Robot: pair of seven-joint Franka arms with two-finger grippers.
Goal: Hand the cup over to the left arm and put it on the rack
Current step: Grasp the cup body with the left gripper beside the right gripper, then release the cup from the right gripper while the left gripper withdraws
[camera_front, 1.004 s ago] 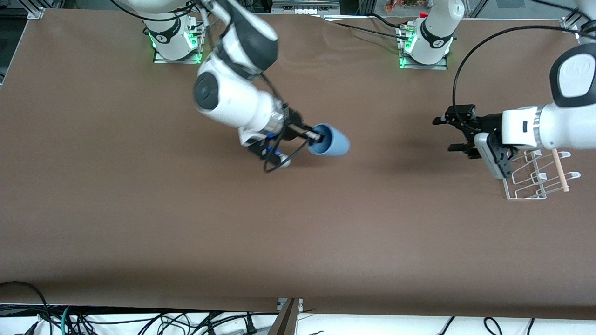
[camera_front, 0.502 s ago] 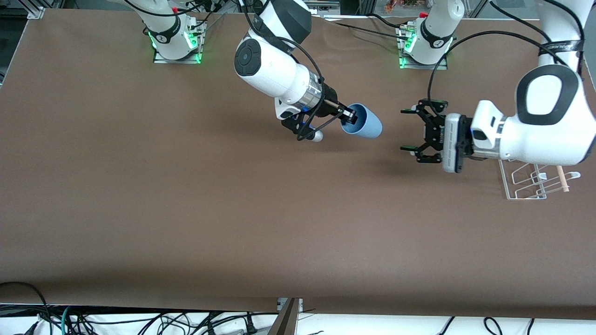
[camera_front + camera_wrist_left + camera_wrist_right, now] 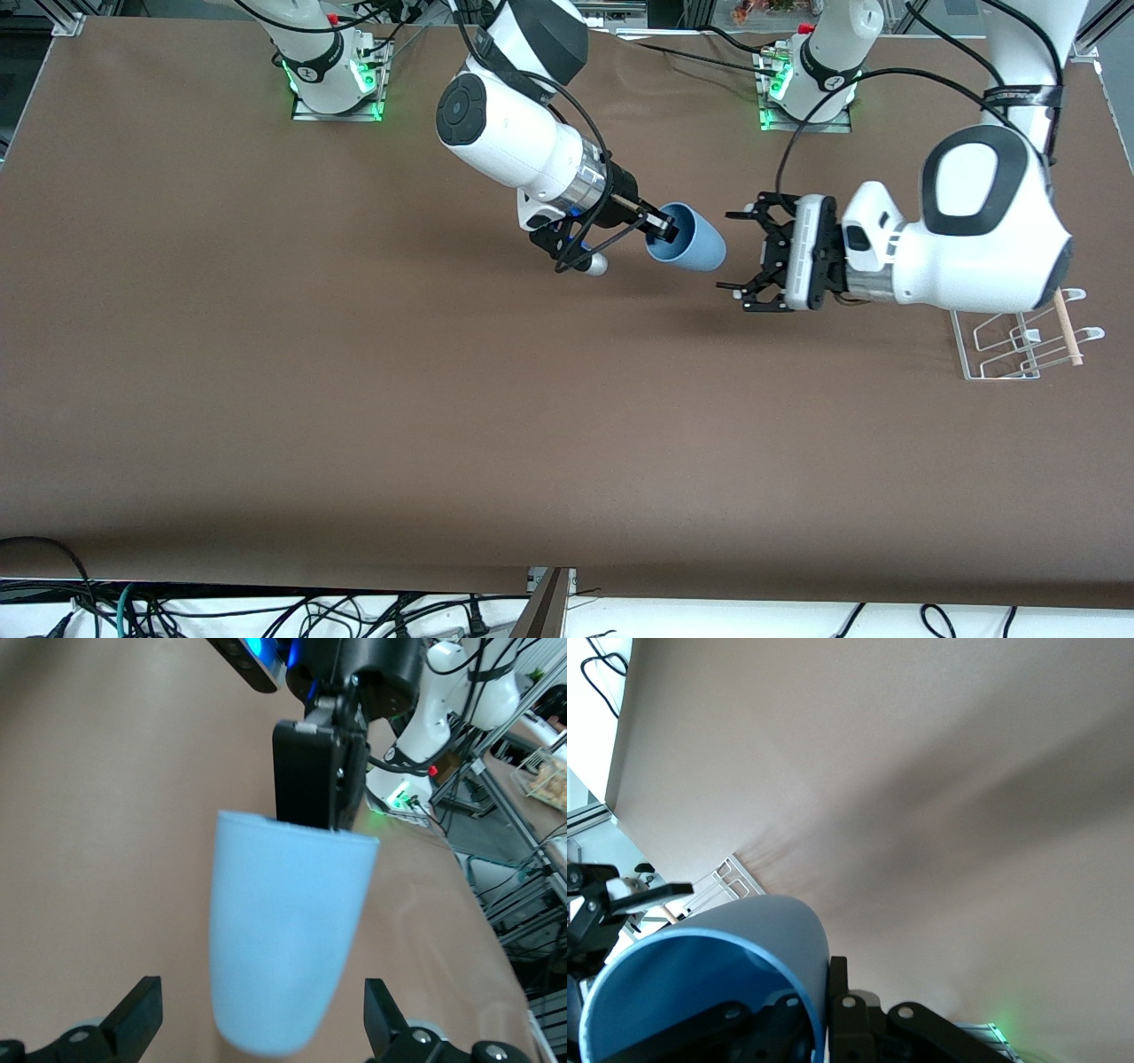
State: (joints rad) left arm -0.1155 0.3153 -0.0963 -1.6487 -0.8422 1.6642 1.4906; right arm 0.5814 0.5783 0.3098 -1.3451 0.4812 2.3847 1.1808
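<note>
The cup (image 3: 687,237) is held in the air over the middle of the table (image 3: 354,399), well apart from the rack (image 3: 1019,341), toward the right arm's end of the table from it. It is a small light-blue tumbler, smooth and without a handle, tapered from a wide open mouth to a narrower closed base. It is carried on its side: the mouth is turned toward the right gripper (image 3: 660,228), and the base is pointed toward the left gripper (image 3: 740,257).

The right gripper is clamped on the rim of the cup, one finger being seen inside the mouth and the other against the outer wall; in the right wrist view the blue interior (image 3: 673,992) is seen just beside the black fingers (image 3: 842,1019).

The left gripper is held over the table between the cup and the rack, just beside the cup's base, with its jaws spread wide and nothing gripped. In the left wrist view the pale blue wall of the cup (image 3: 283,939) is seen between the two open fingertips (image 3: 133,1014), without being touched by either, and the right gripper (image 3: 319,771) is seen at the cup's rim.

The rack, a white wire frame with upright loops and a light wooden rod (image 3: 1066,330) along one side, is set on the table at the left arm's end.
</note>
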